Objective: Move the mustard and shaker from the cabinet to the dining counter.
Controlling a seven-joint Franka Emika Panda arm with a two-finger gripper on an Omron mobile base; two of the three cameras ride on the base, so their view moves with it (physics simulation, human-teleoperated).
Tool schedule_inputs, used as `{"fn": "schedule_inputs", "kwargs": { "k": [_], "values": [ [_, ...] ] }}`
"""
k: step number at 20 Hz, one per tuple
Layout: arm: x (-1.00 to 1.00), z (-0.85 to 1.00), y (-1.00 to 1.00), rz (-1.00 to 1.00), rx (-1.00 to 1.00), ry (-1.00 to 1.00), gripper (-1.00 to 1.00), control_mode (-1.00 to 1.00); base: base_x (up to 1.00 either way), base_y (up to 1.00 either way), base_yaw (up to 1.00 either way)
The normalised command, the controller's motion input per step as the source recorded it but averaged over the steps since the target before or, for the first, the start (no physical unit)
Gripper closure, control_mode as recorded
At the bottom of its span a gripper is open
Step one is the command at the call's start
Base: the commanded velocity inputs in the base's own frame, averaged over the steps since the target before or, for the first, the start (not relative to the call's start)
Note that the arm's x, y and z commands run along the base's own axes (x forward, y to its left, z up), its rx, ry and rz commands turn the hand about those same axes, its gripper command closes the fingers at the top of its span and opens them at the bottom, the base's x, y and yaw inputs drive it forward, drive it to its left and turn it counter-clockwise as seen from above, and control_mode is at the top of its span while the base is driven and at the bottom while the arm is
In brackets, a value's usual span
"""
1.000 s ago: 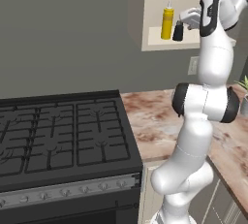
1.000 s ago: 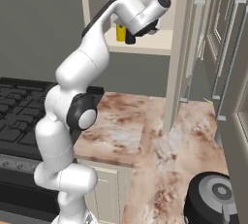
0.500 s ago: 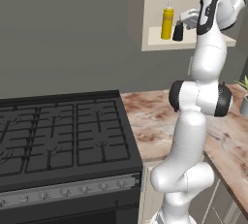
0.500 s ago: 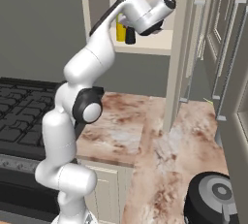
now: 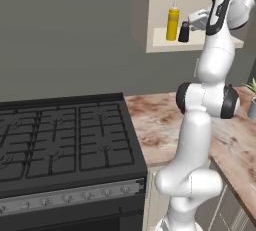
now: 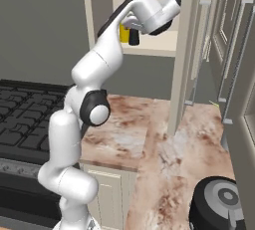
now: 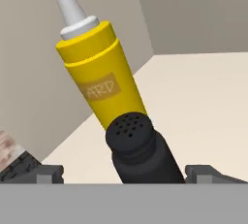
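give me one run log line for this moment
phase: reaching into cabinet | hand: open, astride shaker, no grip | mustard: upright just behind shaker | both on shelf

Even, soft rendered light; faint shadows, sharp, no glare.

The mustard [image 7: 99, 85] is bright yellow, with a white pointed nozzle and a darker orange-yellow label with pale letters. The shaker [image 7: 140, 150] is matte black, with small dark holes in its top. The cabinet [image 5: 197, 5] is beige, and its inner shelf [image 7: 203, 102] is pale cream. The table [image 6: 149, 139] has a brown and white marbled pattern, above pale drawer fronts [image 6: 104, 189]. The stove [image 5: 60, 145] is black, with a grey metal strip of knobs in front. The wall [image 5: 65, 35] behind it is dull grey-green. The gripper [image 7: 124, 173] has dark grey tips.
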Motion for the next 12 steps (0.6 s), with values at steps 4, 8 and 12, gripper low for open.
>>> {"fn": "schedule_inputs", "kwargs": {
  "k": [4, 8, 12],
  "values": [
    [-0.06, 0.00, 0.37, 0.14, 0.00, -0.05, -1.00, -1.00, 0.00, 0.00, 0.00],
    [0.00, 0.00, 0.18, 0.11, 0.00, -0.10, -1.00, -1.00, 0.00, 0.00, 0.00],
    [0.03, 0.00, 0.00, 0.04, 0.00, -0.15, -1.00, -1.00, 0.00, 0.00, 0.00]
  ]
}}
